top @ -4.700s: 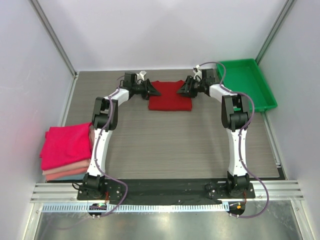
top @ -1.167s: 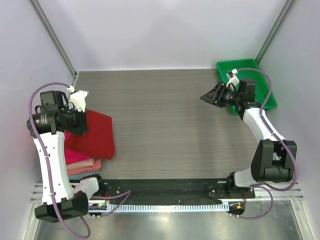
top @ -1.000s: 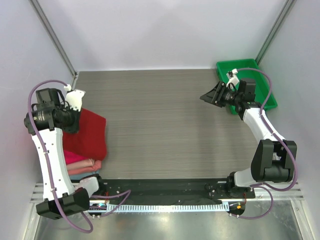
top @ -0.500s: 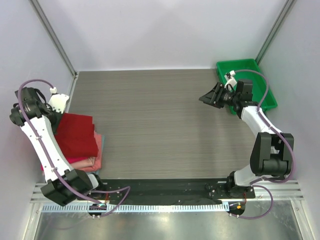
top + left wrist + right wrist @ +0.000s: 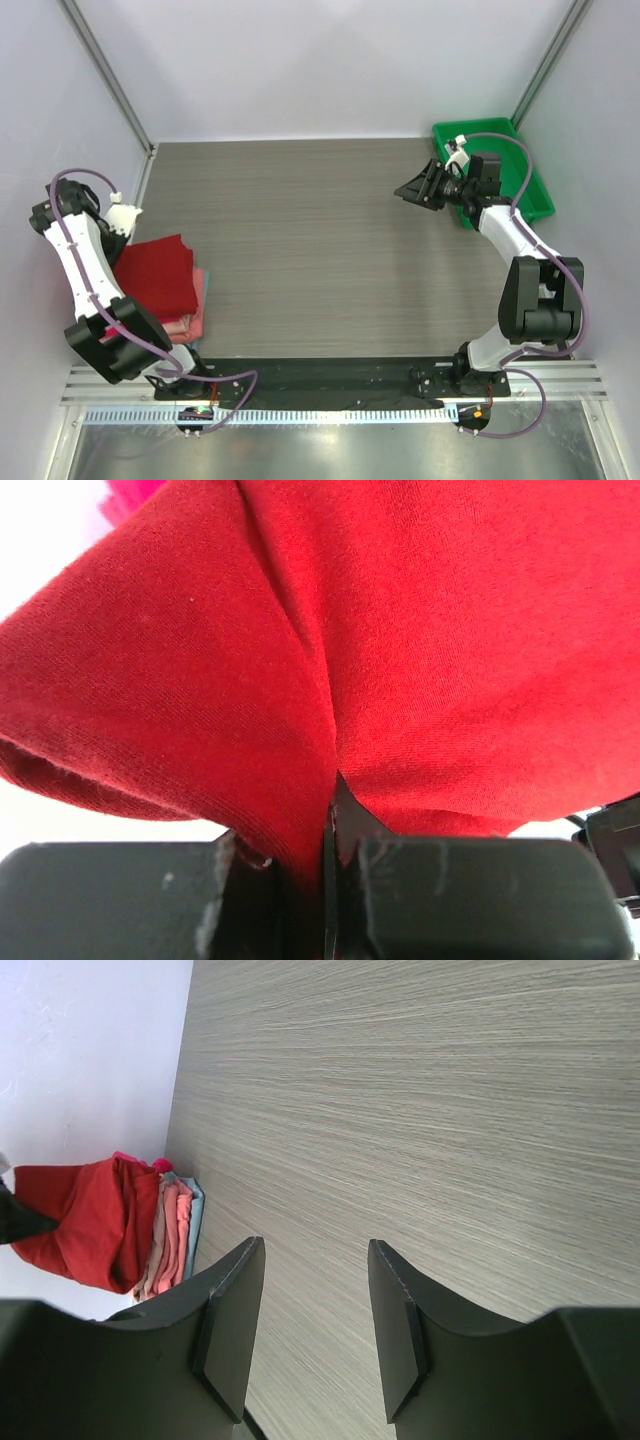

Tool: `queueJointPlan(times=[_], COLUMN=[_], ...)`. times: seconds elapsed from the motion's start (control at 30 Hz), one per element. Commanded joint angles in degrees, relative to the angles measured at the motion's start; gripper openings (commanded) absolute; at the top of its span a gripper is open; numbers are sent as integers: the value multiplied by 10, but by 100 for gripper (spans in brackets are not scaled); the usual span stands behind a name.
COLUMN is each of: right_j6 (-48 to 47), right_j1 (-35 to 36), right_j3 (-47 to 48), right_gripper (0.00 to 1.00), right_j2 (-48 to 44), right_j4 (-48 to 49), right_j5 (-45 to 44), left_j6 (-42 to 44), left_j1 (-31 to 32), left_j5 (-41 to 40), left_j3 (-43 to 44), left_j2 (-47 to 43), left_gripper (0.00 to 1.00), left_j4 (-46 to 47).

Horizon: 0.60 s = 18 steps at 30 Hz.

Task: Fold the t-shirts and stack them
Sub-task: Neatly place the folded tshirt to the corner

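Note:
The folded dark crimson t-shirt lies on top of a stack of folded pink and salmon t-shirts at the table's left edge. My left gripper is at the shirt's far left corner, shut on a fold of the crimson cloth that fills the left wrist view. My right gripper is open and empty, held above the table's right side. Its wrist view shows the stack from the side, with the crimson shirt on top.
A green plastic tray stands at the back right corner, just behind my right arm. White walls close in the table on the left, back and right. Bare wood-grain table lies between the two arms.
My left gripper has carried the folded crimson shirt from the back middle of the table onto the stack at the left. My right gripper stayed open and drew back toward the green tray.

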<state>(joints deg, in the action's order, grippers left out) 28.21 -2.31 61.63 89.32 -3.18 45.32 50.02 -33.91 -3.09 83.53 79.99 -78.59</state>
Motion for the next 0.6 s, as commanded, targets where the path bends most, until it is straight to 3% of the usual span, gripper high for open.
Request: queueJointPlan(times=[0.0, 0.33, 0.43, 0.47, 0.57], right_j6=[-2, -9, -11, -12, -18], right_j1=[4, 4, 3, 3, 4], right_j3=[9, -5, -1, -1, 2], right_gripper=[51, 51, 51, 52, 52], right_j2=[-12, -17, -12, -13, -13], right_j4=[25, 28, 29, 29, 28], right_j5=[3, -5, -6, -7, -9], left_j6=[9, -17, -37, -42, -82], left_j1=[-7, -6, -4, -2, 21], left_j5=[-50, -76, -69, -54, -12], left_j3=[-2, 27, 51, 56, 103], left_j2=[12, 75, 93, 91, 52], left_gripper=[0, 0, 28, 52, 59], left_j4=[14, 74, 66, 67, 94])
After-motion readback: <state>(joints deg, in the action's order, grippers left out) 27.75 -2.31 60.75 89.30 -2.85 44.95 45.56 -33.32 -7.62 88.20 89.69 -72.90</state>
